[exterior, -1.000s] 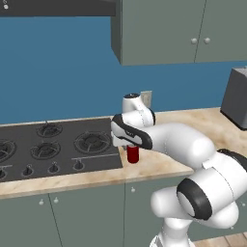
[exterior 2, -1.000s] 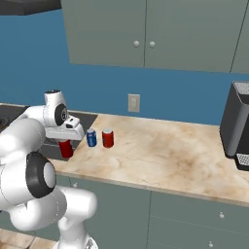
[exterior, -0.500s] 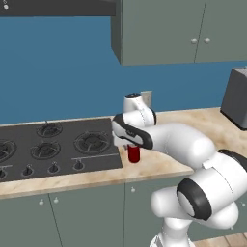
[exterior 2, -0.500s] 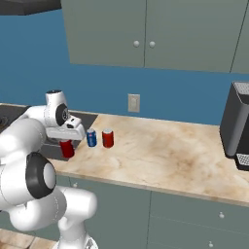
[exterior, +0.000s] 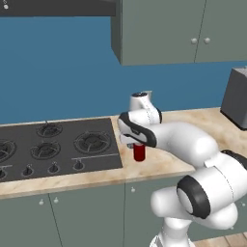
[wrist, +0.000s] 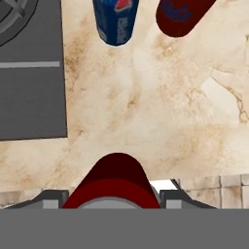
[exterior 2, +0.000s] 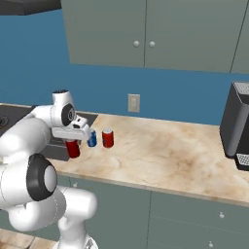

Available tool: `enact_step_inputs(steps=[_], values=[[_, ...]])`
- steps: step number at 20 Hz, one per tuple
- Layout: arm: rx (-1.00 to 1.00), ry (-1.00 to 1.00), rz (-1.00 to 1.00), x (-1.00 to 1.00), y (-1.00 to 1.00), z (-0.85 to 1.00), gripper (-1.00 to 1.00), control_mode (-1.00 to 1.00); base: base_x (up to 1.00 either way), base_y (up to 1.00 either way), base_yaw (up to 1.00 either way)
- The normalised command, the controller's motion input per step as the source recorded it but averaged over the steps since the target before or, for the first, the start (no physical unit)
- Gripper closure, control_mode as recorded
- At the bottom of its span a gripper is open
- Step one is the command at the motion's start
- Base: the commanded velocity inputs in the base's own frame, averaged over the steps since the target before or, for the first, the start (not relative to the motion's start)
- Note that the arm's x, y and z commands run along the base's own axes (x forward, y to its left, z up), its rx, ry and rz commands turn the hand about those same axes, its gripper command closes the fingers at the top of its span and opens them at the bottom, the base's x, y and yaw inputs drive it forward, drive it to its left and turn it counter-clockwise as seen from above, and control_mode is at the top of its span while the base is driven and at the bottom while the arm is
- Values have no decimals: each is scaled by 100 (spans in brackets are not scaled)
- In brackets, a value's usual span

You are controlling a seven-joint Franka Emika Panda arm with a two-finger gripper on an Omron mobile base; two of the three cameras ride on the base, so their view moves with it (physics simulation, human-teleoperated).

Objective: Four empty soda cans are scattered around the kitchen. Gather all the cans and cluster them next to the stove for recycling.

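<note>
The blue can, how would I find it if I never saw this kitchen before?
Find the black stove on the tan counter; just past its right edge stand three cans. The blue can is in the middle, between a red can standing free and another red can in the robot's gripper. It is the only blue one.

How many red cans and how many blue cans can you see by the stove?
Red cans: 2, one in the gripper and one standing on the counter
Blue cans: 1
Total: 3 cans
</note>
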Motion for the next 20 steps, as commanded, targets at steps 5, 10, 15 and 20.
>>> enact_step_inputs(steps=[5,10,15,20], values=[[7,-2,-1,6,-22,0,100,-100,0,0,0],[2,0,0,5,-24,0,100,-100,0,0,0],[1,0,-1,4,-18,-3,100,-100,0,0,0],[3,-1,-1,14,-3,-11,100,-100,0,0,0]])
